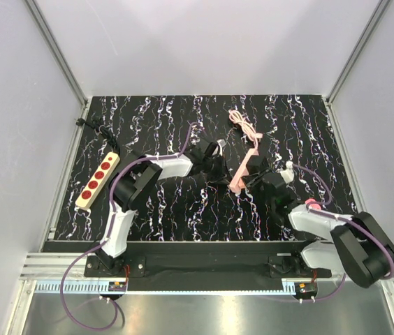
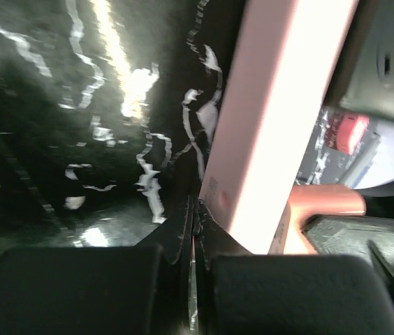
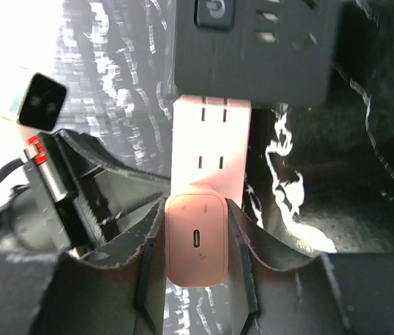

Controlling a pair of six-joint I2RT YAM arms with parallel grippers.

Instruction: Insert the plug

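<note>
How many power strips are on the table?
2: the beige strip at left, the pink strip at centre. A dark socketed block over the pink one could be a third.

We see a beige strip [image 1: 98, 181] with red sockets at the left of the black marbled counter [image 1: 176, 209]. Right of center lies a slim pink power strip [image 1: 239, 178], its cord [image 1: 244, 127] looped toward the top.

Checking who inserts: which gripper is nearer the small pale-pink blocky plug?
Right. The right gripper clamps the small pale-pink blocky plug between its jaws, over the long pink power strip; the left gripper sits shut beside that strip, off the plug.
</note>
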